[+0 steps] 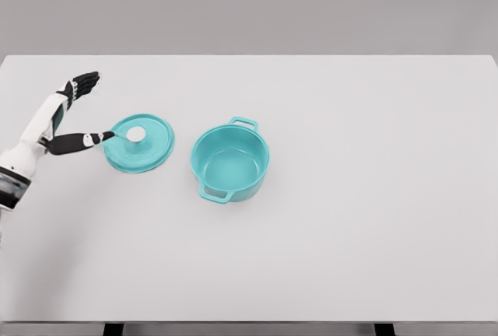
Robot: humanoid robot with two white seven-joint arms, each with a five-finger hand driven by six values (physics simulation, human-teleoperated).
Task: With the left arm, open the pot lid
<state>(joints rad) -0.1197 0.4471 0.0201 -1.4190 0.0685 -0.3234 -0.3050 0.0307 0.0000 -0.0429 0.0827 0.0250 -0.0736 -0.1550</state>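
Teal lid point(140, 143) lies flat on the counter point(350, 235), just left of the open pot point(230, 163). Left hand point(78, 114) beside the lid, fingers spread, gripping nothing; thumb near its rim. Judged: release step done; next, withdraw clear.

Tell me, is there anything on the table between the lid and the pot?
No. In the head view only a bare strip of white table separates the lid from the open pot.
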